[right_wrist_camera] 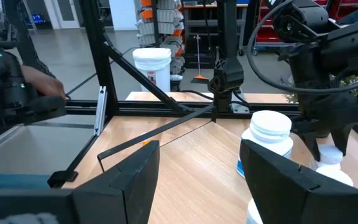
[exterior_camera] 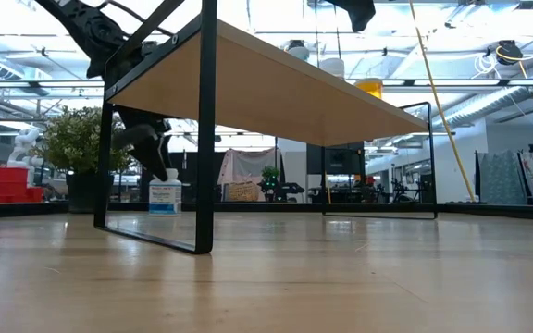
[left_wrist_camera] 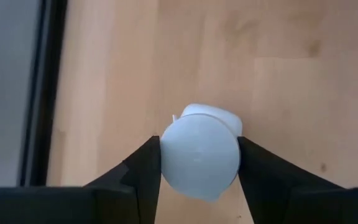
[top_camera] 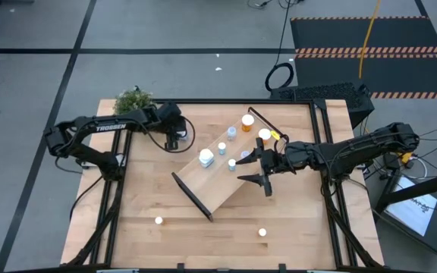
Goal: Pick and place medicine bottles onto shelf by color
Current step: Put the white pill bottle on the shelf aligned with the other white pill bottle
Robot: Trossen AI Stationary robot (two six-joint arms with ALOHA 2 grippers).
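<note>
Found the left gripper [top_camera: 174, 139] at ten o'clock on the table [top_camera: 294, 227], just toward four o'clock from the green plant [top_camera: 135, 99]. Sat low over a pale bottle [left_wrist_camera: 199, 158] standing upright on the wood. Narrowed onto its round cap, with dark fingers [left_wrist_camera: 143, 171] pressed against it at either side, so judged a grip, though a shallow one.

Saw the shelf [top_camera: 203, 186] at the table's centre, running from one o'clock to seven o'clock. Carried several bottles already: two orange bottles [top_camera: 247, 121] at its one o'clock end, and paler ones [top_camera: 206, 158] nearer the middle. Left two loose bottles on the tabletop, at seven o'clock [top_camera: 158, 221] and five o'clock [top_camera: 262, 233].

Hung the right gripper [top_camera: 262, 163] at the shelf's three o'clock edge, spread wide and empty, with a white-capped bottle [right_wrist_camera: 271, 134] close ahead of it.

Risks, as judged:
- Could slip or swivel on lifting, being pinched only across a smooth rounded cap.
- Could topple if nudged sideways before leaving the wood.
- Could knock over standing bottles on arrival, given how closely these were grouped.
- Could meet the right arm over the shelf, waiting so near the landing area.
- Could end up in the wrong colour group: hard to tell pale blue from white from above.
</note>
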